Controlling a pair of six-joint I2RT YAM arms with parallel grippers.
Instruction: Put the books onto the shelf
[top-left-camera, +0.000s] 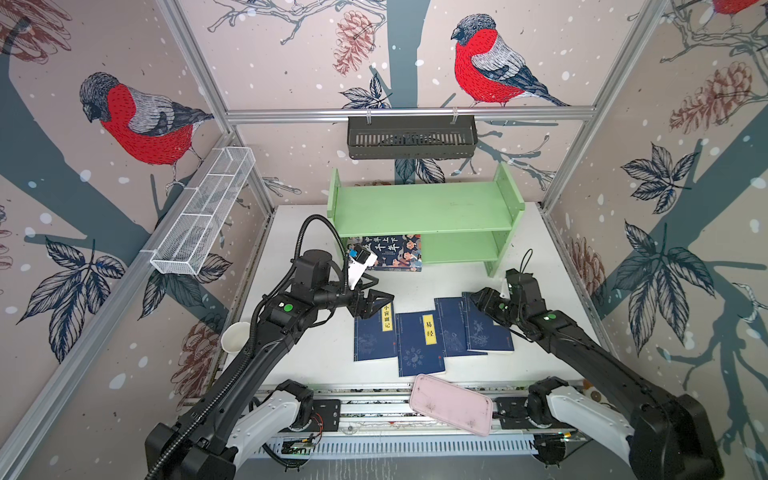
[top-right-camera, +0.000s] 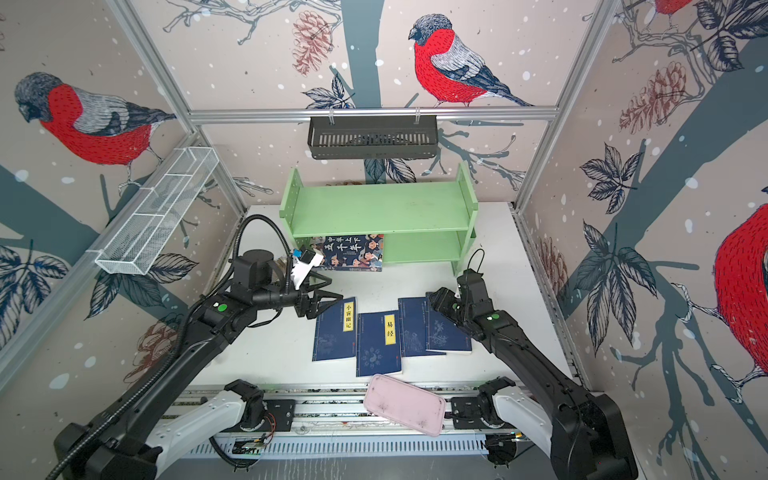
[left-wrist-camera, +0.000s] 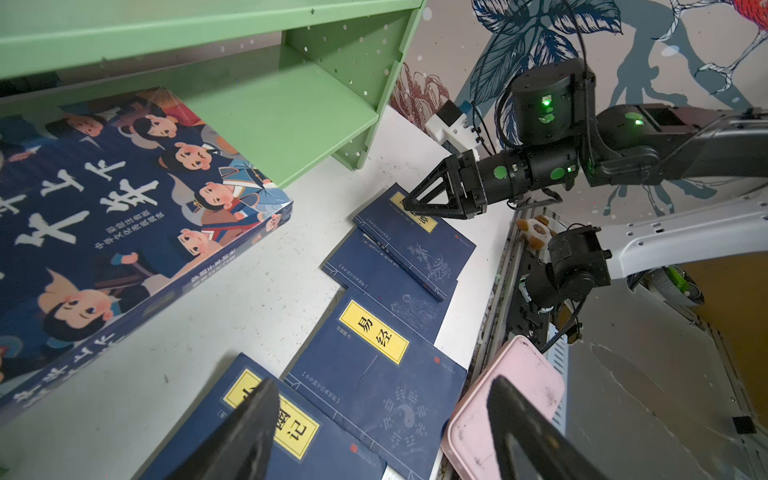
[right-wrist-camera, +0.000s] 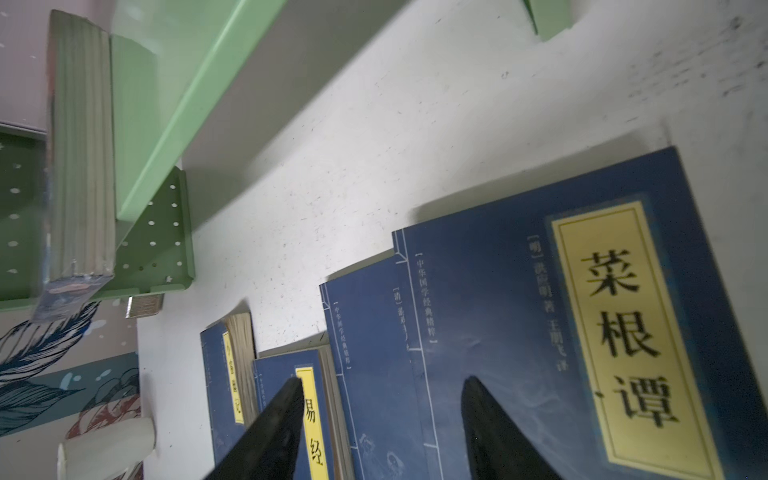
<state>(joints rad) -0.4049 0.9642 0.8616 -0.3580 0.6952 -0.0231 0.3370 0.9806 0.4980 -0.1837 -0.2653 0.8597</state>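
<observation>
1. Top views both show the pink tray (top-left-camera: 451, 405) farthest out from the shelf (top-left-camera: 424, 208), lying across the front rail.
2. Next toward the shelf, four navy books (top-left-camera: 419, 349) lie flat in a row on the table (top-left-camera: 324, 365), covers up. The rightmost navy book (top-left-camera: 490, 334) partly overlaps its neighbour.
3. Over the shelf-side corner of the leftmost navy book (top-left-camera: 372, 340) hangs the left gripper (top-left-camera: 385, 288). In the left wrist view its fingers (left-wrist-camera: 257, 419) stand wide apart with nothing between them, that book's yellow label below.
4. Level with it, the right gripper (top-left-camera: 476, 297) sits over the shelf-side end of the rightmost navy book. From the right wrist view its fingers (right-wrist-camera: 282, 415) are parted and hold nothing, with the book underneath. I cannot tell whether a tip touches the cover.
5. Closer still, the cartoon book (top-left-camera: 392, 251) leans at the left end of the shelf's lower opening, cover facing out, well apart from the right gripper.
6. Behind it the shelf stands upright at the back of the table.
7. Above and beyond the shelf, a black basket (top-left-camera: 411, 143) hangs from the wall rail.
</observation>
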